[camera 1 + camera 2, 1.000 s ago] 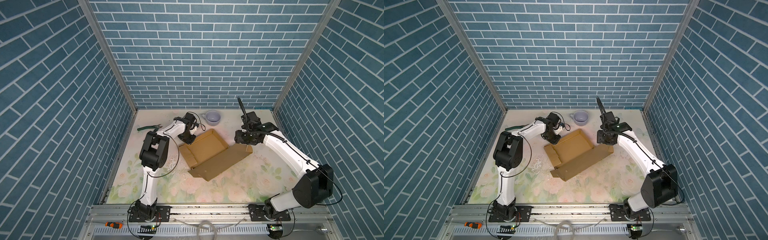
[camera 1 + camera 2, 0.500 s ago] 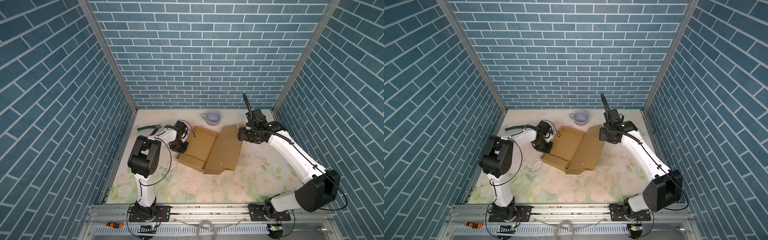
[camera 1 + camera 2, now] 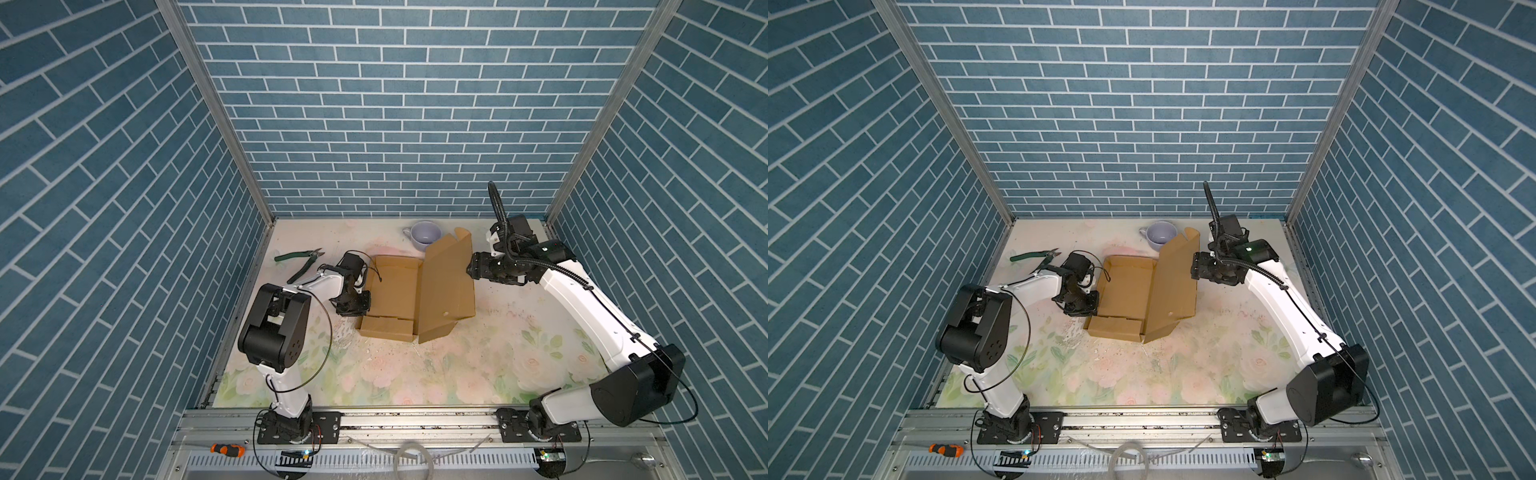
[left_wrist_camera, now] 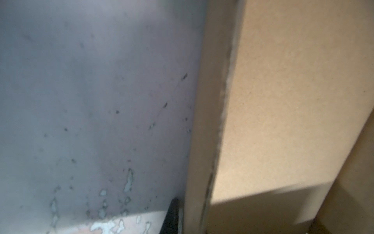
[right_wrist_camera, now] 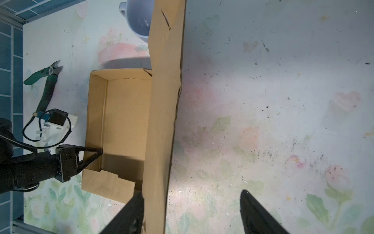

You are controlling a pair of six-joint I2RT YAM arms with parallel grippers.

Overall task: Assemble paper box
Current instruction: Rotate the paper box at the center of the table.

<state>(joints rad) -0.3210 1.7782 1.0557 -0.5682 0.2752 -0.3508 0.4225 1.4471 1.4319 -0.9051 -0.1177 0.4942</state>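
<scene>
The paper box (image 3: 395, 286) (image 3: 1125, 291) is a shallow brown cardboard tray lying on the table. Its large lid panel (image 3: 446, 286) (image 3: 1177, 286) (image 5: 164, 113) stands nearly upright along the tray's right side. My left gripper (image 3: 359, 303) (image 3: 1090, 307) (image 5: 100, 152) is shut on the tray's left wall near its front corner. In the left wrist view one black finger (image 4: 172, 216) lies against that wall and the other is hidden. My right gripper (image 3: 471, 268) (image 3: 1194, 270) (image 5: 191, 193) is open behind the lid's outer face, with one finger (image 5: 133, 210) touching the lid's edge.
A lilac cup (image 3: 424, 235) (image 3: 1160, 235) (image 5: 139, 20) stands just behind the raised lid. Green-handled pliers (image 3: 301, 262) (image 3: 1036, 259) (image 5: 46, 81) lie at the back left, beside my left arm. An orange screwdriver (image 3: 226, 449) rests on the front rail. Blue brick walls enclose three sides.
The box has turned square to the table and shifted left. Its lid has turned with it. My right gripper's jaws have spread wider, and my left arm has drawn towards the front.
</scene>
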